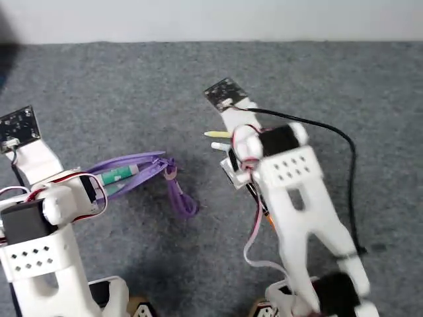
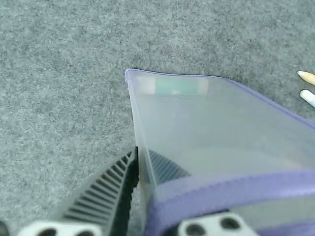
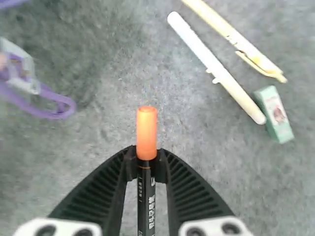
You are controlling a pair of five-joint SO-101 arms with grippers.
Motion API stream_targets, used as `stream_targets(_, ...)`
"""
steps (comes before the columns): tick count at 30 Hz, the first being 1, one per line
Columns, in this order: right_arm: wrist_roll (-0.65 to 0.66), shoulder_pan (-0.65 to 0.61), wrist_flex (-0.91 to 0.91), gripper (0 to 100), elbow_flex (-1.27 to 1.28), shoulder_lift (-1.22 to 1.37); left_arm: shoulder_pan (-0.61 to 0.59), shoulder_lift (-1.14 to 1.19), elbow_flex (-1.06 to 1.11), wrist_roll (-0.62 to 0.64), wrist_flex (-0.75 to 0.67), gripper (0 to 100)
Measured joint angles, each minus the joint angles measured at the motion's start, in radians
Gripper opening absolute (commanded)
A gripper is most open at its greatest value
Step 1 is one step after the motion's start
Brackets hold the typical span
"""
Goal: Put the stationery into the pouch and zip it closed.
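Pouch (image 1: 129,173): clear with purple trim, held up over the grey table (image 1: 99,86), in front of the left arm.
Left gripper (image 2: 140,158): clenched on the pouch's edge.
Right gripper (image 3: 146,156): grasping an orange-capped pen (image 3: 146,130), cap pointing forward.
White pen (image 3: 211,64) and yellow pen (image 3: 231,37): lying side by side on the table.
Green eraser (image 3: 273,113): just beside the white pen's end.

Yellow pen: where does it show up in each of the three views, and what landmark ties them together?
High view: the yellow pen lies right of the pouch.
Left wrist view: its tip peeks past the pouch's far edge.
Right wrist view: the pen lies beyond the pencil held in the jaws.
Shared landmark: the white pen lying right beside it.
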Motion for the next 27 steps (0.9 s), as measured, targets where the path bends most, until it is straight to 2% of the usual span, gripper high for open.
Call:
stream_targets(6, -0.115, -0.077, 0.048, 0.8, 0.000, -0.293, 0.000, 0.000, 0.000, 0.000, 0.000, 1)
stream_targets(10, -0.209, -0.206, 0.011, 0.8, 0.000, -0.460, 0.000, 0.000, 0.000, 0.000, 0.000, 1)
stream_targets(16, -0.278, -0.400, -0.192, 0.8, 0.000, -0.549, 0.000, -0.003, 0.017, 0.000, 0.000, 1)
stream_targets(27, -0.284, -0.554, -0.692, 0.8, 0.000, -0.470, 0.000, -0.012, 0.048, 0.000, 0.000, 1)
